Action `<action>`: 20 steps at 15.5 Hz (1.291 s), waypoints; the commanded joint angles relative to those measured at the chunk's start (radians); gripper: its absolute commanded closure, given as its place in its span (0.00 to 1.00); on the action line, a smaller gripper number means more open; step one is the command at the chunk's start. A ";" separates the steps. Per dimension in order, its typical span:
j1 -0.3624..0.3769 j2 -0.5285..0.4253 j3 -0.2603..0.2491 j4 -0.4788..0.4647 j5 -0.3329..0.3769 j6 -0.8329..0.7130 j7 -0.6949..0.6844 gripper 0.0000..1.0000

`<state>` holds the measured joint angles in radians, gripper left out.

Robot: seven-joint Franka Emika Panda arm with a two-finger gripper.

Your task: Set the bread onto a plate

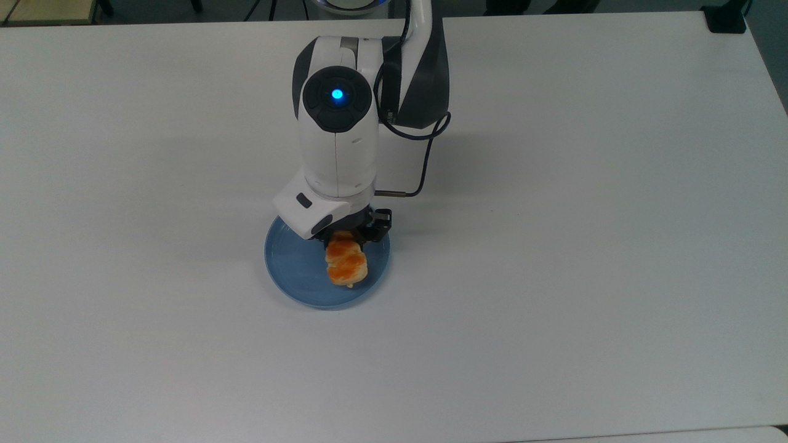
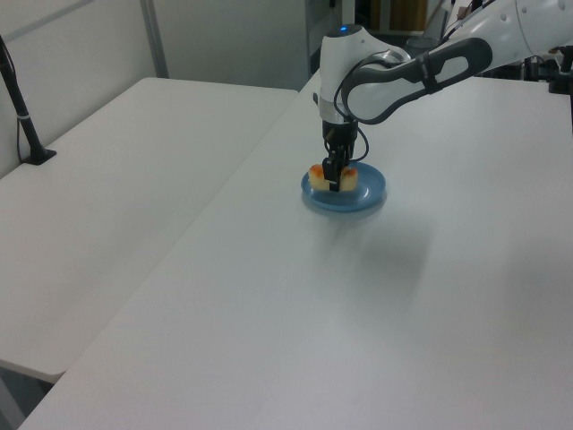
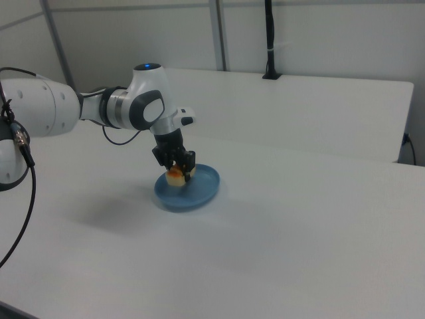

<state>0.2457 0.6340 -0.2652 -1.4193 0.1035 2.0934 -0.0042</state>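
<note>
Fingers of the gripper (image 1: 348, 241) are opening to let go of the bread (image 1: 346, 263), one on each long side near its middle, as the left view shows with a black finger (image 2: 334, 176) crossing the front of the roll (image 2: 333, 177). The gripper (image 3: 180, 169) points straight down from the white arm (image 1: 336, 141), whose wrist carries a lit blue dot.

The bread sits low inside the plate (image 1: 290, 275), over the middle and toward the top view's right; whether its underside touches the plate's floor cannot be told. In the right view the roll (image 3: 175, 175) lies in the half of the plate (image 3: 203, 184) nearer the arm.

The roll is small and oblong, pale cream at its sides and ends, with glossy orange-brown patches on top. It spans roughly half the plate's width.

The plate (image 2: 369, 191) is round, light blue, with a shallow raised rim, and holds nothing besides the bread. It rests flat on the white table (image 1: 585, 215), with a second white table (image 2: 116, 170) beside it on the left view's left.
</note>
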 commanded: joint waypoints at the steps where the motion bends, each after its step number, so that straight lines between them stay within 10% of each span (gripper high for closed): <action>1: -0.005 -0.017 -0.008 -0.035 -0.053 -0.004 -0.005 0.21; 3: -0.005 -0.014 -0.009 -0.038 -0.053 -0.004 -0.003 0.00; 14: -0.011 -0.128 0.007 -0.036 -0.059 -0.096 0.041 0.00; 20: -0.100 -0.361 0.116 -0.092 -0.061 -0.231 0.055 0.00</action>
<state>0.1942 0.4301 -0.2161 -1.4193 0.0580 1.9263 0.0256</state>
